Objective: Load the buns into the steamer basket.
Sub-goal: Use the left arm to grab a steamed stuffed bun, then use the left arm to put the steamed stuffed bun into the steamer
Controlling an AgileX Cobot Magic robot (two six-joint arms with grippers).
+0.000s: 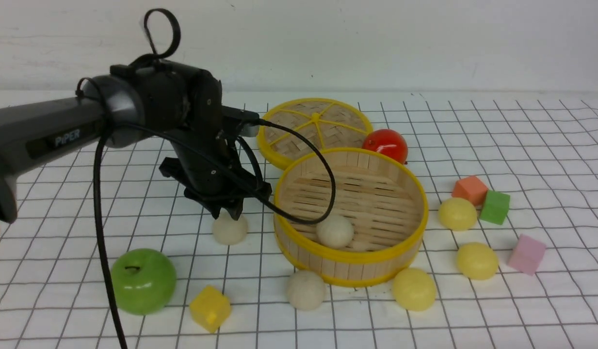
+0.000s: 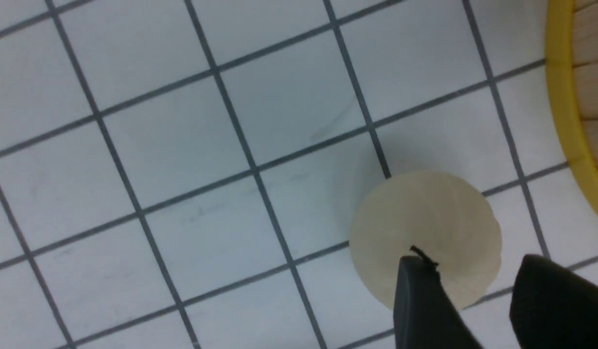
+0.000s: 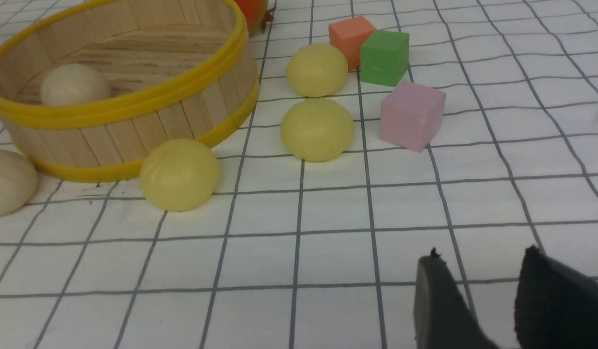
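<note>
The steamer basket (image 1: 357,255) stands mid-table with one cream bun (image 1: 334,231) inside. My left gripper (image 1: 228,213) points down, open and empty, just above a second cream bun (image 1: 229,229) left of the basket. In the left wrist view this bun (image 2: 425,218) lies partly under one finger, off to one side of the gap. A third cream bun (image 1: 305,290) lies at the basket's front. Three yellow buns (image 1: 414,289), (image 1: 476,261), (image 1: 457,214) lie to its right. My right gripper (image 3: 478,257) is open and empty over bare table, outside the front view.
The flat woven lid (image 1: 318,128) and a red ball (image 1: 386,144) lie behind the basket. A green apple (image 1: 143,280) and a yellow cube (image 1: 210,308) sit front left. Orange (image 1: 469,189), green (image 1: 495,207) and pink (image 1: 526,253) cubes sit among the yellow buns.
</note>
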